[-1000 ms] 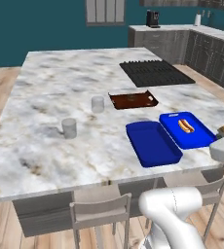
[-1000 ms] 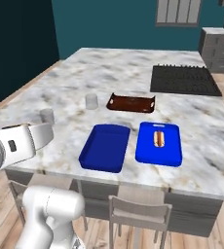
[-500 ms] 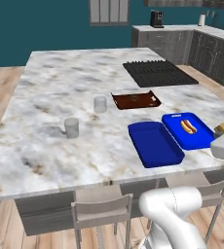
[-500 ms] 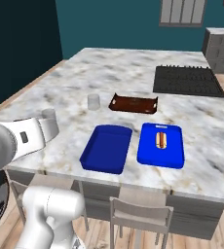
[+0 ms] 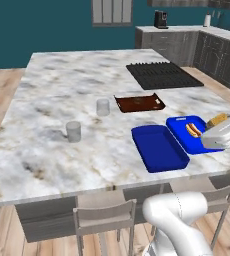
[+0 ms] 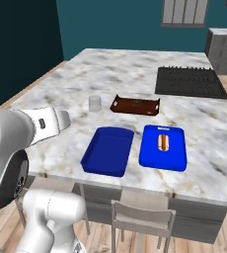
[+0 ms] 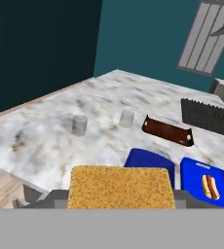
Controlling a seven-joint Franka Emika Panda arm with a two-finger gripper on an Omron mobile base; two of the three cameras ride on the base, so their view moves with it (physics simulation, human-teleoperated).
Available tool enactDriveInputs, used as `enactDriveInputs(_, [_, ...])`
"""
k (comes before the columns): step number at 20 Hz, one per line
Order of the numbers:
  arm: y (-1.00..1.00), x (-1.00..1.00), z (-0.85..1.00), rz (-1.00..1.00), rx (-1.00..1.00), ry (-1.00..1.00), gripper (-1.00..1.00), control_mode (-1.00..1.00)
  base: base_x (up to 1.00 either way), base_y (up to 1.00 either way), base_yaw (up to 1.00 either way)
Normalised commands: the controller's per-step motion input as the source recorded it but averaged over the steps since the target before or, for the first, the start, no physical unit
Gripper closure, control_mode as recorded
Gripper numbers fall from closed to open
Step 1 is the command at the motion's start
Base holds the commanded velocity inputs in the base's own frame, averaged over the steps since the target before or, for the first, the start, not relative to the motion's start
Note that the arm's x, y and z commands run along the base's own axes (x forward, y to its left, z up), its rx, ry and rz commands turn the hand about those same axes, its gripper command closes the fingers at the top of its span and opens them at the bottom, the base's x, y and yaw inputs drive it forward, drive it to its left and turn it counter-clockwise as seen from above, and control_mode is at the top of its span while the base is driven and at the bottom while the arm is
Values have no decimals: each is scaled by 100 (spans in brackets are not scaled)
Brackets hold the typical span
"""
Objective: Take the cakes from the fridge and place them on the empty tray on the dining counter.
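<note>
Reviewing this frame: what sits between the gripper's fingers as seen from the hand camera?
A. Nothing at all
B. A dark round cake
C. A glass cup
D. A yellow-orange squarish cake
D: in the hand view the yellow-orange cake spans the gap between the gripper's fingers, with the empty blue tray just beyond it on the dining counter.

You have the empty tray (image 5: pixel 159 148) on the dining counter (image 5: pixel 62 95), the hot-dog tray (image 5: pixel 189 134) just right of it. Behind them lies the brown tray (image 5: pixel 139 103), then the cooktop (image 5: pixel 163 75); two cups (image 5: pixel 73 131) stand left.
</note>
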Motion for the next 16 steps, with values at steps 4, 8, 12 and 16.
enactDriveInputs(4, [0, 28, -51, 0, 0, 7, 100, -100, 0, 0, 0])
enactDriveInputs(8, [-21, 25, -73, 0, -1, 15, 100, -100, 0, 0, 0])
enactDriveInputs(12, [-9, 21, -47, -5, 7, 23, 100, -100, 0, 0, 0])
enactDriveInputs(16, [-6, 22, -28, -7, 16, 27, 100, -100, 0, 0, 0])
